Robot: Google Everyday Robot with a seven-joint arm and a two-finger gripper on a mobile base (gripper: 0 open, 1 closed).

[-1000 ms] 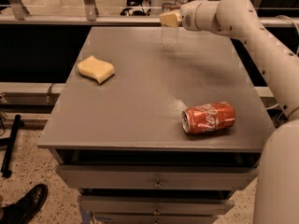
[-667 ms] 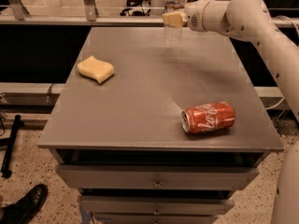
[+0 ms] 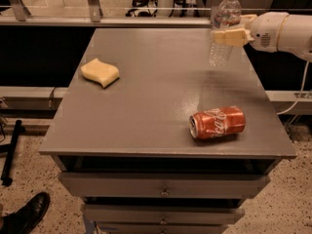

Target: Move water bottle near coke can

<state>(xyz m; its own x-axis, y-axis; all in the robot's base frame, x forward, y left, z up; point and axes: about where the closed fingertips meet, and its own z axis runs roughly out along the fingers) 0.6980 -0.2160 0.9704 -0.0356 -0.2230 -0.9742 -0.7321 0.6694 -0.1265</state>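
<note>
Since the earlier frames, the claw [image 3: 226,31] and the water bottle [image 3: 220,51] it carries have travelled toward the picture's right along the far part of the tabletop [image 3: 156,106] and come a little nearer the front, while the coke can [image 3: 217,123] and the yellow sponge [image 3: 100,72] lie where they lay before. From the camera view, the white arm [image 3: 285,30] now reaches in from the right edge, and the claw's tan fingers [image 3: 233,36] are closed round the bottle's upper body, just under its shoulder, one finger crossing in front of it and the other showing behind. The bottle stands upright in that grip, white cap on top, over the far right corner of the tabletop; whether its base touches the surface cannot be told. The coke can rests on its side near the front right of the tabletop, silver end facing left, well apart from the bottle and nearer the camera. The sponge sits on the left half, well apart from both. Below the tabletop are drawer fronts [image 3: 163,184], and a dark shoe [image 3: 27,216] shows on the speckled floor at the lower left.
</note>
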